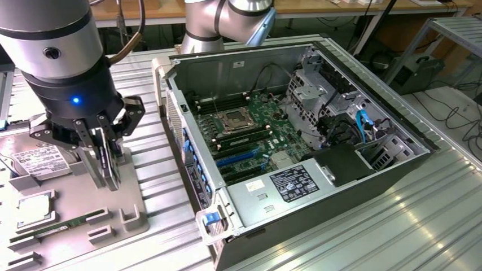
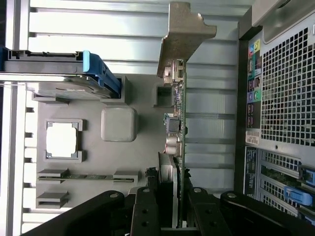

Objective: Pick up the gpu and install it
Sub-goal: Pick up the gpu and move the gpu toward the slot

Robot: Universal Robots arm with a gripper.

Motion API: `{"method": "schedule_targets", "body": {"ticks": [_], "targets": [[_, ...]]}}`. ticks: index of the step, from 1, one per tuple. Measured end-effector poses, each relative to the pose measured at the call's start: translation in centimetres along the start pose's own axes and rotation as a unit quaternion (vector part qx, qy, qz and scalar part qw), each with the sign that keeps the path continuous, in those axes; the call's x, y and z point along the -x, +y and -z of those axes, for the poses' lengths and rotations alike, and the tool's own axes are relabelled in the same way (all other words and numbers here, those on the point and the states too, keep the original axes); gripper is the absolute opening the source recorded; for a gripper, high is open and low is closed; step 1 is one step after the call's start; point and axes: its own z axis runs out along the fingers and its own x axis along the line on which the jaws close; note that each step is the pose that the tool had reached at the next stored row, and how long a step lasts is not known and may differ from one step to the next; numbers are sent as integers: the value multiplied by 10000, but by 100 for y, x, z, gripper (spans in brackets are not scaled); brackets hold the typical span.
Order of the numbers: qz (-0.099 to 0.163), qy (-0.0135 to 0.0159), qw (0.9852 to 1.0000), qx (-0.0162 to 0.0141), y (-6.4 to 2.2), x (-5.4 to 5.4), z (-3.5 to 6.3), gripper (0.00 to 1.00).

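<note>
Right now I see my black gripper clamped on the gpu, a thin dark card. It stands on edge at the grey moulded tray, with its silver metal bracket at the far end, beside the open computer case.

Grey fixture tray sits directly under the jaws. Hard drive, white label up, is just beside the jaws on the exterior view's left. CPU chip and memory stick lie in tray pockets near the jaws. Open PC case, motherboard exposed, stands to the jaws' exterior-view right.
</note>
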Motion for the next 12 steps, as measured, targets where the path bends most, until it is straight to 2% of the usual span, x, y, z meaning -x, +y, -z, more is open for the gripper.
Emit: {"method": "schedule_targets", "body": {"ticks": [4, 8, 10, 12], "targets": [[0, 0, 10000, 0, 4, 5, 49, 28], [0, 0, 10000, -1, 12, 16, 151, 28], [0, 1, 10000, -2, 25, 24, 319, 28], [0, 1, 10000, 5, 51, 40, 671, 28]]}}
